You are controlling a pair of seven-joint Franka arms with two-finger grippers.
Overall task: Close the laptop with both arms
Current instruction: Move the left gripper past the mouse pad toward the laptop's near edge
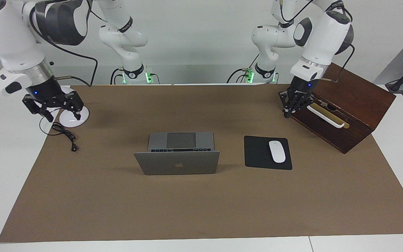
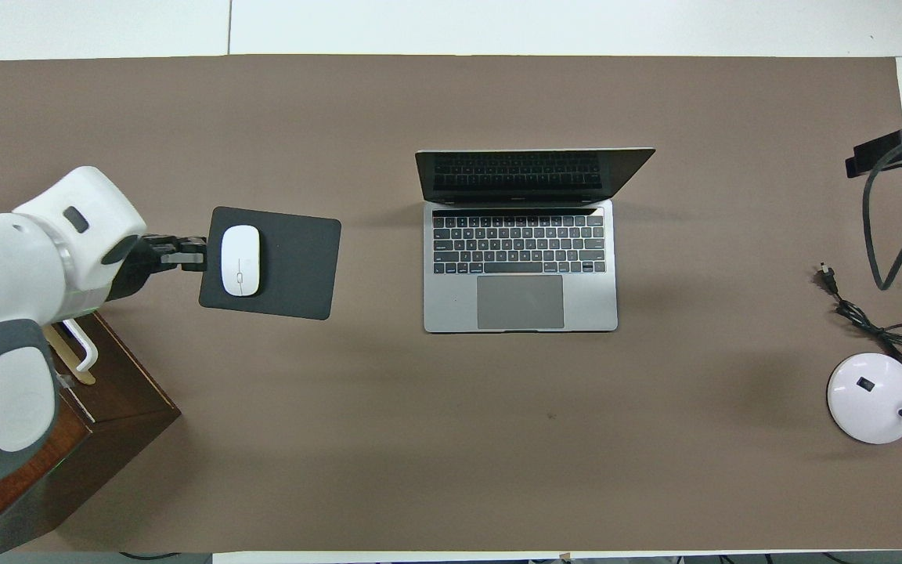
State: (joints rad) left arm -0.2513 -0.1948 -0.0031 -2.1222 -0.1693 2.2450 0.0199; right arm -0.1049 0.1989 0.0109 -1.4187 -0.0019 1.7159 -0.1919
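The laptop sits open at the middle of the table, lid upright, keyboard toward the robots. Toward the left arm's end we see a black mouse pad carrying a white mouse. The left gripper hangs near the mouse pad, fingers drawn nearly together, holding nothing. The right gripper hovers near the lamp cord at the right arm's end, fingers spread, empty
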